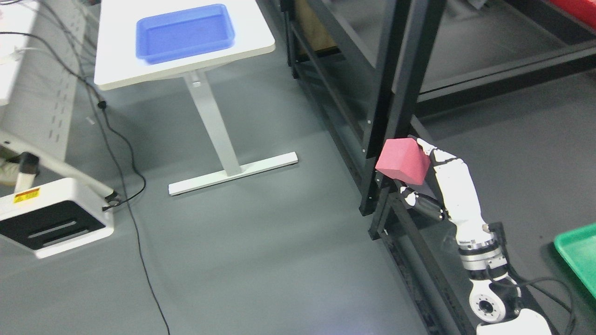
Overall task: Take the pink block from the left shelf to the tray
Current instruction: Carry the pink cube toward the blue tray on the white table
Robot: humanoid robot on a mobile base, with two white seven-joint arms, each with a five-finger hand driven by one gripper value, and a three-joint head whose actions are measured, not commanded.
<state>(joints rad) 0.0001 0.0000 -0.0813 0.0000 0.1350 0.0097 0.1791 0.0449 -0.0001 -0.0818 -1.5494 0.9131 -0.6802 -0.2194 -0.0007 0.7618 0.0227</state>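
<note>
Gripping the pink block (403, 161), the right hand (437, 181) comes in from the lower right; its fingers (430, 150) curl over the block's top edge and its thumb (421, 202) presses from below; the block is held in the air, tilted, just in front of the black shelf frame (386, 97); the blue tray (185, 32) sits well apart on the white table (116, 56) at the upper left; a green tray (579, 253) shows at the right edge; a black cable (139, 260) trails across the grey floor.
</note>
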